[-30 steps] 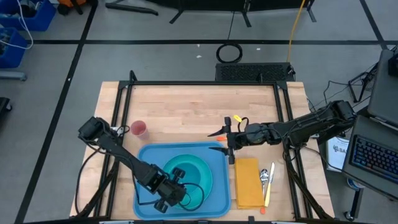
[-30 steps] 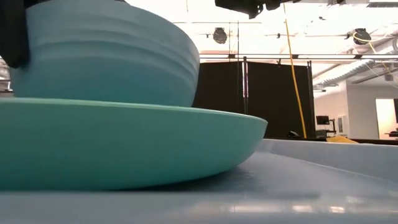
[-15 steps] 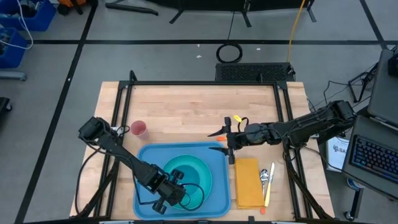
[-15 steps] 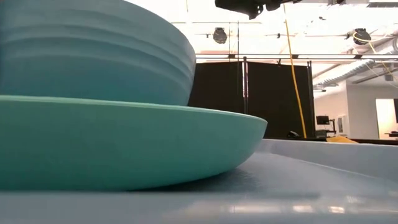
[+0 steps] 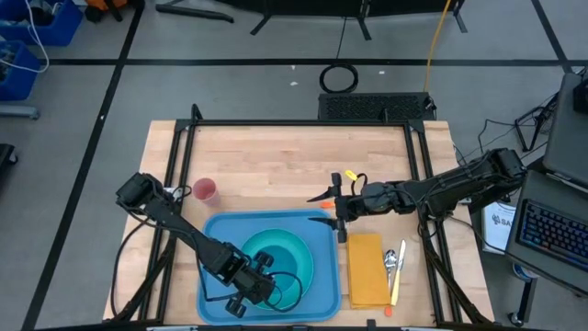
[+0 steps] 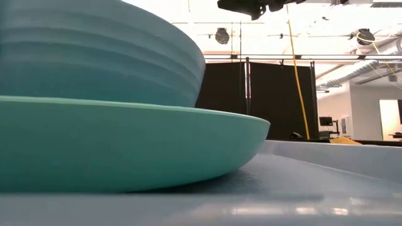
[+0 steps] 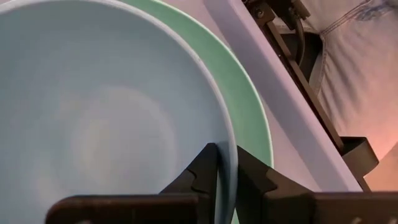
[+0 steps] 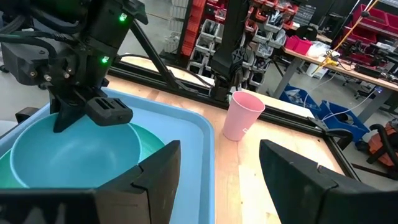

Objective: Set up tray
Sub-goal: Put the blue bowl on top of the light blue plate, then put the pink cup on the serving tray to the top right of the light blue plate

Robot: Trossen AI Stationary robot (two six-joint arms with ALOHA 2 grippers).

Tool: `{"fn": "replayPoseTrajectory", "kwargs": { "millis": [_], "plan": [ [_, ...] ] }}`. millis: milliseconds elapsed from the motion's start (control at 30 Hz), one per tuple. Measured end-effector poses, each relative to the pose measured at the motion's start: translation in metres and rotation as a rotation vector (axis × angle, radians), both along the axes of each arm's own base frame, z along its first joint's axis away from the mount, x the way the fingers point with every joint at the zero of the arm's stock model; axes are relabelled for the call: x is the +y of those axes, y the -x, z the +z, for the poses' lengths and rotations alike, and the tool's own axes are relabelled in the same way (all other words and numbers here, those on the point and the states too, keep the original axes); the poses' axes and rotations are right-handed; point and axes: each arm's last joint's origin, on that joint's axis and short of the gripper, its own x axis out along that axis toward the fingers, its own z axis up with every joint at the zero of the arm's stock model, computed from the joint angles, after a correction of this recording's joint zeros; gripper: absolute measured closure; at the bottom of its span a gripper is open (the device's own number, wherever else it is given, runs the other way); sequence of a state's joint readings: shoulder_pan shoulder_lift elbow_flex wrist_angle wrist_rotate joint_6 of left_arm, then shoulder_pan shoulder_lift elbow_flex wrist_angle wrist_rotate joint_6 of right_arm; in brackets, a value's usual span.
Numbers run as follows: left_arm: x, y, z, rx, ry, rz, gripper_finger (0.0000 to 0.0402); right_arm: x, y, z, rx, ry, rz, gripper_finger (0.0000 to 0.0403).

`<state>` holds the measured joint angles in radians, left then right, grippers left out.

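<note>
Where the left pincer (image 7: 225, 177) straddles the bowl (image 7: 93, 124) rim narrowly, the tray (image 5: 216, 234) lies blue — flat, raised-rimmed; right pincer (image 8: 217, 180) wide.

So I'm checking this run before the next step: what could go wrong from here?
The left gripper straddles the bowl rim with its fingers barely parted; lifting away could drag or tip the bowl on the plate. The right gripper, open, hangs over the tray edge, near the napkin, and could nudge either.

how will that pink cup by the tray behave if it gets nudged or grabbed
The pink cup looks thin-walled and empty, so it is probably light. It stands upright, tall on a narrower base, so a sideways nudge may tip it. Tapered and round, it would likely roll in a curve once down.
</note>
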<state>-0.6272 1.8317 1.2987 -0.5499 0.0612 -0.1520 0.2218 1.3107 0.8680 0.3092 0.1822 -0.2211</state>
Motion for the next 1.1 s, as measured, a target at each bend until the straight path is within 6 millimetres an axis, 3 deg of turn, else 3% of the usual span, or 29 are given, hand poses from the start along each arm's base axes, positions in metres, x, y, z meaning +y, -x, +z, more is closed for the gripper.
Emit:
{"fn": "replayPoseTrajectory", "kwargs": {
  "millis": [400,767,933,1100],
  "plan": [
    [0.0,-0.001,0.0,-0.015,-0.009,-0.009,0.0356,0.0,0.0,0.0,0.0,0.0,0.0,0.0193],
    [0.001,0.0,0.002,-0.011,-0.006,0.001,0.0247,0.0,0.0,0.0,0.0,0.0,0.0,0.0193],
    [0.005,0.005,0.023,-0.064,0.019,0.023,0.0226,0.0,0.0,0.0,0.001,0.001,0.0,0.0193],
    [0.015,0.019,0.056,-0.14,0.027,0.055,0.0225,0.0,0.0,0.0,0.001,0.001,0.0,0.0193]
  ]
}}
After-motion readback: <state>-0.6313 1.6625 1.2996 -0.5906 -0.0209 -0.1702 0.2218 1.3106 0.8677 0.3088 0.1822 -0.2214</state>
